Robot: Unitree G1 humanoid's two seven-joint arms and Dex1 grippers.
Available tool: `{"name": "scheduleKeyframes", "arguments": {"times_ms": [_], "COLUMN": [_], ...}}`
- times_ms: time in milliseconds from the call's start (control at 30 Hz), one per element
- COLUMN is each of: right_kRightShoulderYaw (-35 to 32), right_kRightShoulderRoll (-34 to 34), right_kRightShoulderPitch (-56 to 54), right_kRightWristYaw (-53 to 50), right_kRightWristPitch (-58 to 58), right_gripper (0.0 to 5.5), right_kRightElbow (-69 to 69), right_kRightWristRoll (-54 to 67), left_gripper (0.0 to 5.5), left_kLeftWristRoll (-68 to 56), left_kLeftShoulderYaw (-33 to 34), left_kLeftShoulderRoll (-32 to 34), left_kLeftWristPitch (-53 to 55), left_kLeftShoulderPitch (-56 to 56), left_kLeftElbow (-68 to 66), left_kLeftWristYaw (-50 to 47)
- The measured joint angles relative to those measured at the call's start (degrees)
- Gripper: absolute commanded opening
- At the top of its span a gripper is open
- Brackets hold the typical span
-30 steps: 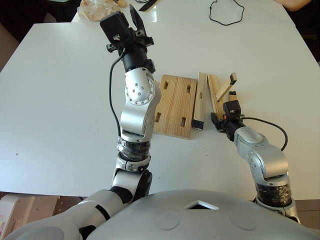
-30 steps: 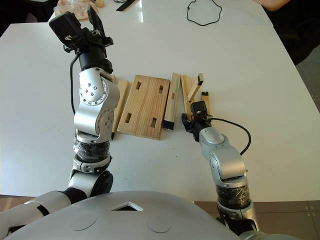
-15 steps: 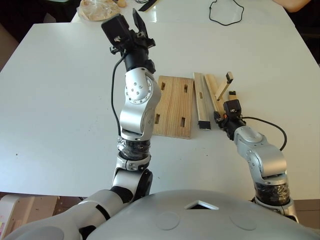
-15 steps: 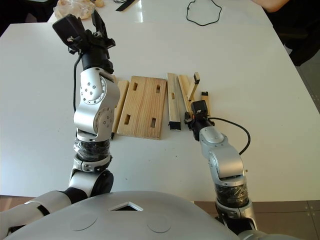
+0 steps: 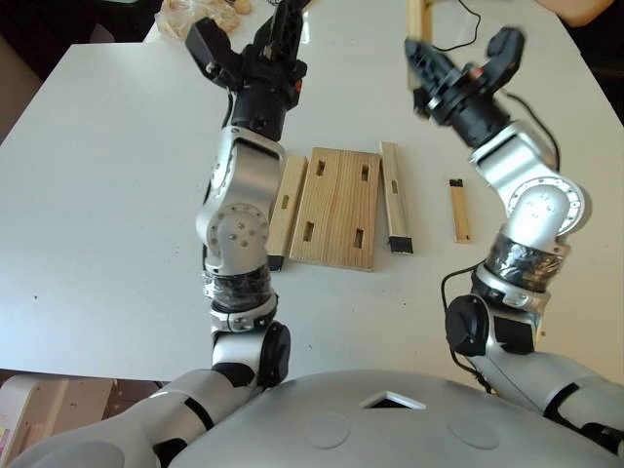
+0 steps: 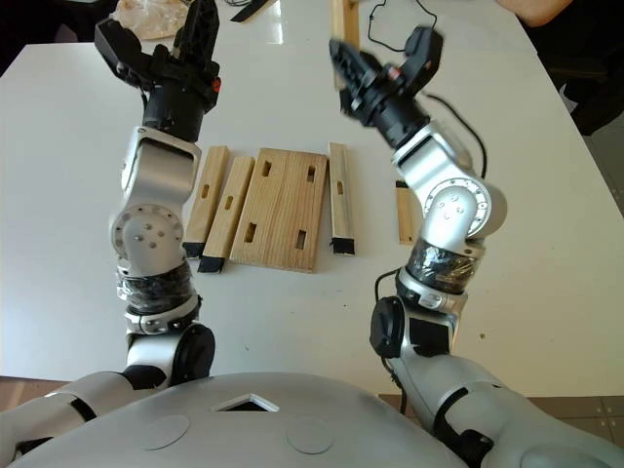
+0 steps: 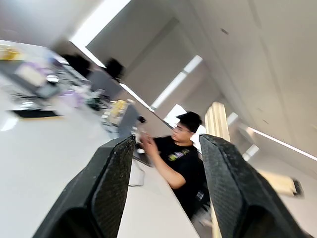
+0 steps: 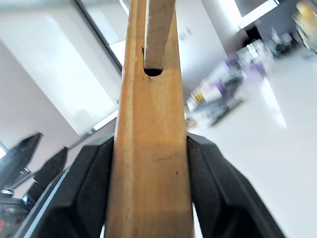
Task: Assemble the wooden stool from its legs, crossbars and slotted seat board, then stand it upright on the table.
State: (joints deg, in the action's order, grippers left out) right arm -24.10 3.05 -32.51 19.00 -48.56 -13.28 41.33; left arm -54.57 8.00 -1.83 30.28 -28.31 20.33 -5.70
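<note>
Right fingers (image 8: 91,193) clamped on leg (image 8: 151,109) with crossbar (image 8: 159,29) socketed, held high toward far edge of desk (image 5: 117,195); left fingers (image 7: 106,198) spread, empty; seat board (image 5: 338,207) flat midway between side edges; likely wants squaring over a slot (image 5: 365,173).

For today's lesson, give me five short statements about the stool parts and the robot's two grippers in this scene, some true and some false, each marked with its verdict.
1. The seat board lies flat on the table. True.
2. The right gripper is empty. False: it is shut on a wooden leg, held up above the table.
3. The left gripper is open and holds nothing. True.
4. The stool stands assembled on the table. False: a loose leg and a short crossbar lie apart beside the seat board.
5. A thinner stick sits in the slot of the held leg. True.
</note>
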Motion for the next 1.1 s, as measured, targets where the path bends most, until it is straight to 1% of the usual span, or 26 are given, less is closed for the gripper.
{"name": "scheduleKeyframes", "arguments": {"times_ms": [133,233,333,433,533,667,700,867,1100], "right_kRightShoulderYaw": [0.0,2.4,3.6,4.0,5.1,8.8,9.8,13.3,17.3], "right_kRightShoulderRoll": [2.7,7.0,11.8,14.6,15.8,18.1,18.8,21.2,24.6], "right_kRightShoulderPitch": [0.2,3.3,8.1,8.7,8.6,6.4,5.9,4.6,4.6], "right_kRightWristYaw": [6.2,15.1,22.7,26.4,27.3,29.4,30.2,32.7,36.8], "right_kRightWristPitch": [4.0,3.7,1.6,0.9,0.5,-1.4,-1.6,-3.7,-3.8], "right_gripper": [2.09,2.09,2.09,2.09,2.09,2.09,2.09,2.09,2.09], "right_kRightElbow": [-0.2,-2.0,-3.7,-4.2,-4.0,-3.2,-2.9,-1.9,-1.3], "right_kRightWristRoll": [3.1,6.6,11.7,15.4,17.1,18.6,18.9,19.3,18.6], "left_gripper": [2.36,2.36,2.86,3.33,3.37,3.37,3.57,4.23,4.27], "left_kLeftWristRoll": [-11.7,-24.5,-33.4,-39.2,-41.9,-44.5,-45.1,-45.4,-44.3], "left_kLeftShoulderYaw": [1.9,5.3,9.0,11.2,11.2,9.5,8.9,5.9,5.5], "left_kLeftShoulderRoll": [6.2,10.7,16.1,19.9,21.8,23.8,23.9,24.0,24.0], "left_kLeftWristPitch": [9.3,14.8,18.0,19.3,20.6,22.9,23.1,24.0,22.0], "left_kLeftShoulderPitch": [-2.1,-2.4,-4.3,-5.7,-6.0,-5.7,-5.3,-3.8,-2.3], "left_kLeftElbow": [-1.0,-2.2,-5.7,-9.1,-9.6,-9.2,-8.5,-5.9,-4.0], "left_kLeftWristYaw": [6.8,9.8,12.9,14.8,15.6,17.2,17.6,19.7,19.9]}}
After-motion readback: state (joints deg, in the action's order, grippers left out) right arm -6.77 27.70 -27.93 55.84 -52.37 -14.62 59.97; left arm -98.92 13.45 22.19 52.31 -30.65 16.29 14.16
